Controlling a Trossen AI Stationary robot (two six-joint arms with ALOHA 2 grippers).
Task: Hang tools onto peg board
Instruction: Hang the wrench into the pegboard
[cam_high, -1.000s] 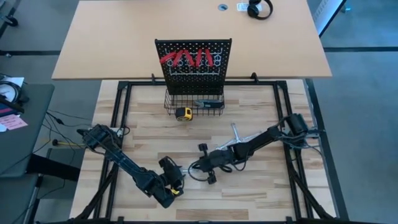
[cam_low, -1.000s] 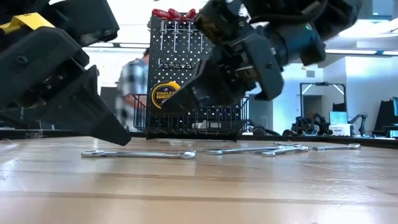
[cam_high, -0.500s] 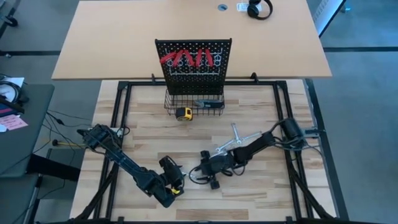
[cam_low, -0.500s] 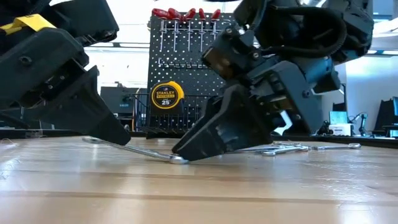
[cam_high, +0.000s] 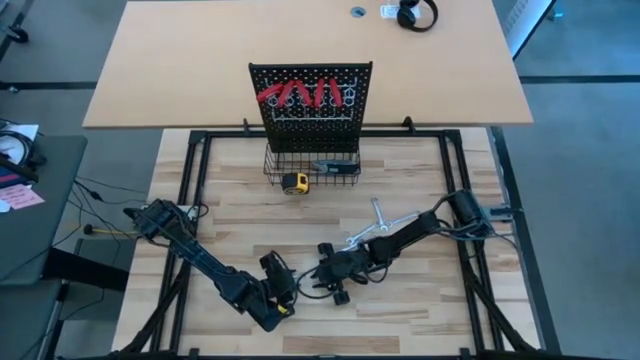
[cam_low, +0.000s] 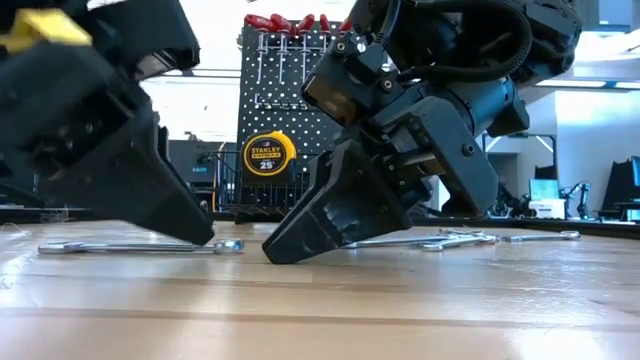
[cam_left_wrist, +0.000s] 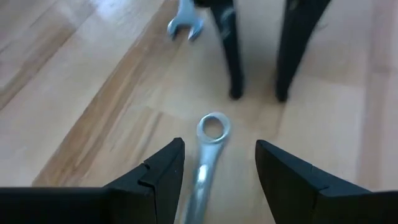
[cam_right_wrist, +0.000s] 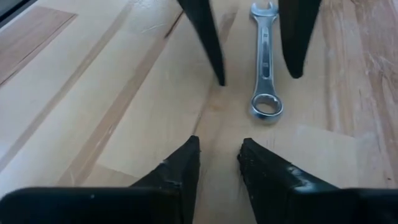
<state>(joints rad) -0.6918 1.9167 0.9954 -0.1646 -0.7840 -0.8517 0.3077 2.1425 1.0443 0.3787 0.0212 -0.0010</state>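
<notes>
Combination wrench (cam_right_wrist: 266, 59) lies flat on the table (cam_high: 420, 170), between the parted fingers of left gripper (cam_left_wrist: 219, 165), right gripper (cam_right_wrist: 219, 163) empty, jaws narrowly apart, peg board (cam_high: 311, 95) at twelve o'clock.

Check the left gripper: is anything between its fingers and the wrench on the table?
Nothing visible. The wrench lies flat between the open left gripper fingers; the right gripper stands just beyond its ring end, not touching.

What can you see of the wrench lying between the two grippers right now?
The wrench is slim, silver metal, with a ring end and an open end. It lies flat on the wooden table, apart from the other wrenches. It sits between the left gripper's open jaws; nothing grips it.
</notes>
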